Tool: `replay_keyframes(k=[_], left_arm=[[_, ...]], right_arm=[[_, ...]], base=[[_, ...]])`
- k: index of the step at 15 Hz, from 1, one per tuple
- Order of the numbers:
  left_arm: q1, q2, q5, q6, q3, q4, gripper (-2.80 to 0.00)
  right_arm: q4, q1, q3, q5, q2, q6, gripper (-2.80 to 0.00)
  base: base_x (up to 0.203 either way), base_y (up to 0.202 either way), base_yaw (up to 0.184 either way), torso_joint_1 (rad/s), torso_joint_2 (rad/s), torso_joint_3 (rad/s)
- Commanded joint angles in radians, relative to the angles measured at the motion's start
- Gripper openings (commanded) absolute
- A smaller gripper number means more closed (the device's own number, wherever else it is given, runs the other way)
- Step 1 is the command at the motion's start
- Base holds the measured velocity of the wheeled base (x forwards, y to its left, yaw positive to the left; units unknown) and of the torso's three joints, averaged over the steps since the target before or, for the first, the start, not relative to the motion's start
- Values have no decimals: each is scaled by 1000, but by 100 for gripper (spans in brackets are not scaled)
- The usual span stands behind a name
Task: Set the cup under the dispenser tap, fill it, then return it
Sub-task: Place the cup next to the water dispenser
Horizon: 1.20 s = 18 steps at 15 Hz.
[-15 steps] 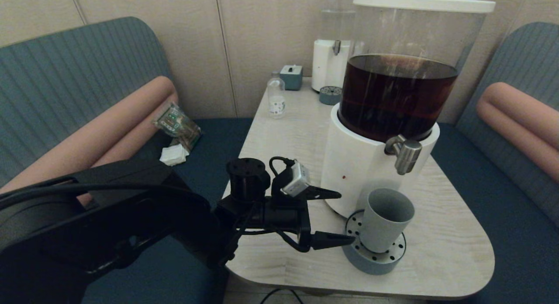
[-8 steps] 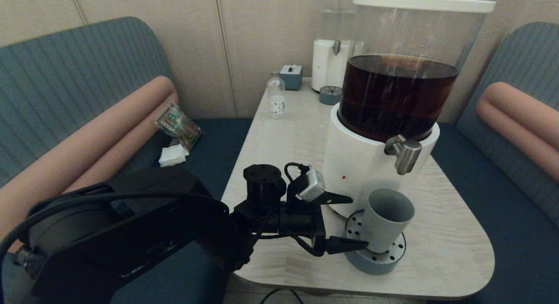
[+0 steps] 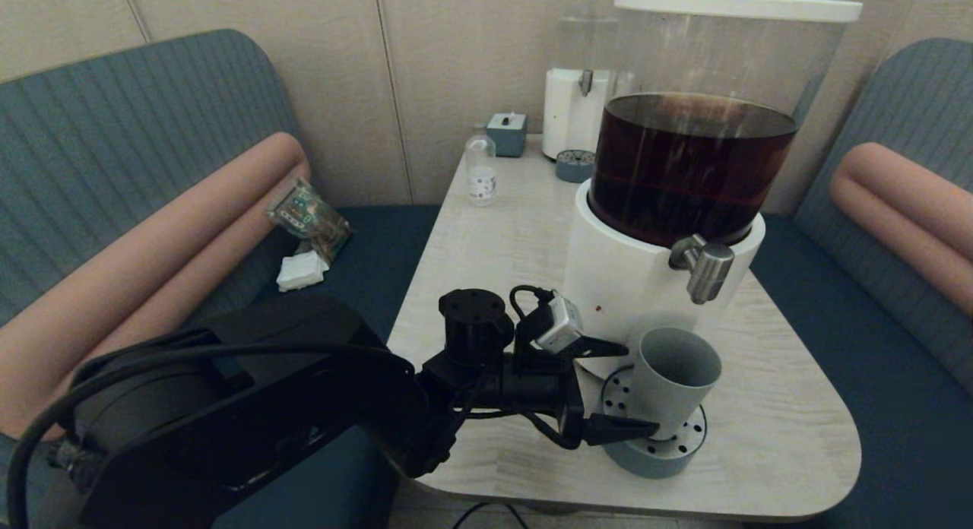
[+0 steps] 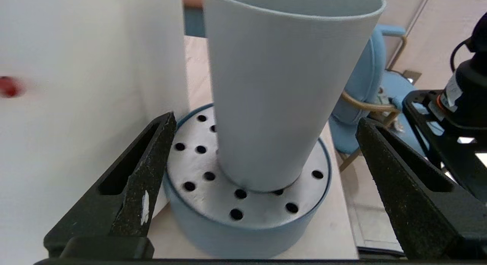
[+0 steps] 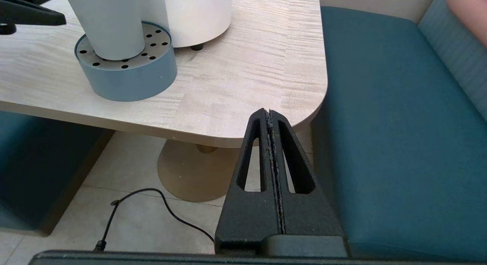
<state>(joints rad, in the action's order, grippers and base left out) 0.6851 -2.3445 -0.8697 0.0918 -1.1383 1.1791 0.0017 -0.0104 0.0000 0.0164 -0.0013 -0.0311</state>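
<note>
Cup (image 3: pixel 673 381) upright on the round perforated drip tray (image 3: pixel 654 447) near the table's (image 3: pixel 775 438) front edge, directly below the dispenser tap (image 3: pixel 705 267) of the dark-liquid dispenser (image 3: pixel 669 210). Left gripper (image 3: pixel 627 388) level with the cup's lower half, fingers (image 4: pixel 144 173) spread wide either side of it, not touching. Right gripper (image 5: pixel 271 116) parked off the table's front right corner above the floor, fingers pressed together

Matte grey-blue cup (image 3: pixel 672 379), grey-blue drip tray (image 3: pixel 646 459) with black-dotted silver top, pale woodgrain table (image 3: pixel 775 422), teal ribbed seats (image 3: pixel 114 134)
</note>
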Motion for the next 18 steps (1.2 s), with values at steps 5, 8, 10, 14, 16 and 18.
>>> replay_keyframes(k=[5,8,10,14,16,18], left_arm=[[29,-47,28,-7,-54,7,0],[42,-62,35,-17,-75,7,0],[59,-84,36,-18,-116,8,0],[82,-105,62,-20,-163,8,0],[88,-113,66,-20,-172,8,0],[93,-122,88,-20,-188,11,0]], right_arm=[[0,0,1,0,0,0,-280],[0,0,2,0,0,0,-280],[0,0,0,0,0,-1,-280],[0,0,1,0,0,-1,-280],[0,0,0,0,0,0,-280],[0,0,1,0,0,-1,-280]], base=[[0,0,0,0,0,0],[0,0,0,0,0,0],[0,0,0,0,0,0],[0,0,0,0,0,0],[0,0,0,0,0,0],[0,0,0,0,0,0]])
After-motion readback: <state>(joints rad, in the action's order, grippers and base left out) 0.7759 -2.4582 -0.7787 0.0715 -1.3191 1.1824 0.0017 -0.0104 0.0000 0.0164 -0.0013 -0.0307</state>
